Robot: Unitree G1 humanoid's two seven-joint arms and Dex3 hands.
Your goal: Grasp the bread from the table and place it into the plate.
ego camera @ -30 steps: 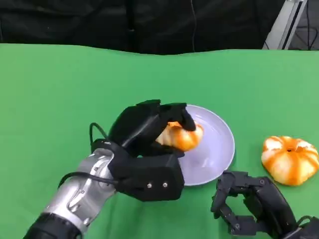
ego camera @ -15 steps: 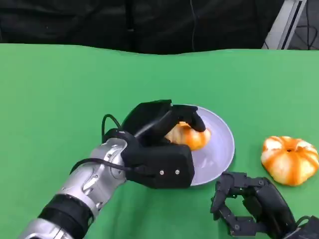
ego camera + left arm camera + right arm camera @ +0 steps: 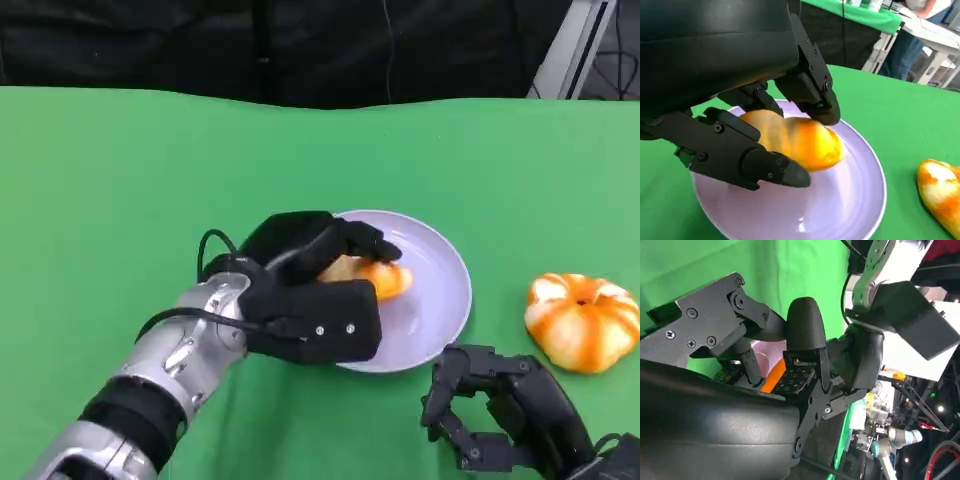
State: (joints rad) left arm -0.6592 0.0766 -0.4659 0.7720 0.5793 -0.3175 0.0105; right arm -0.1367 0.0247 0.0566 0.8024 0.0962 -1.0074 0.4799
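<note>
A golden-orange bread roll (image 3: 372,277) lies low over the lavender plate (image 3: 440,300) at the table's middle. My left hand (image 3: 305,290) is opening around the roll from the near left side. In the left wrist view the roll (image 3: 800,140) sits between black fingers (image 3: 810,87) just above the plate (image 3: 850,200). My right hand (image 3: 505,415) rests near the table's front edge, right of the plate, fingers curled and holding nothing. The right wrist view shows its curled fingers (image 3: 805,340) with an orange sliver of bread (image 3: 772,380) behind them.
A second orange-and-white bun (image 3: 582,320) sits on the green cloth to the right of the plate, and its edge (image 3: 940,192) appears in the left wrist view. A person stands beyond the table in the left wrist view.
My left hand has carried the roll further over the plate and lowered it toward the plate's surface. The right hand has stayed put.
</note>
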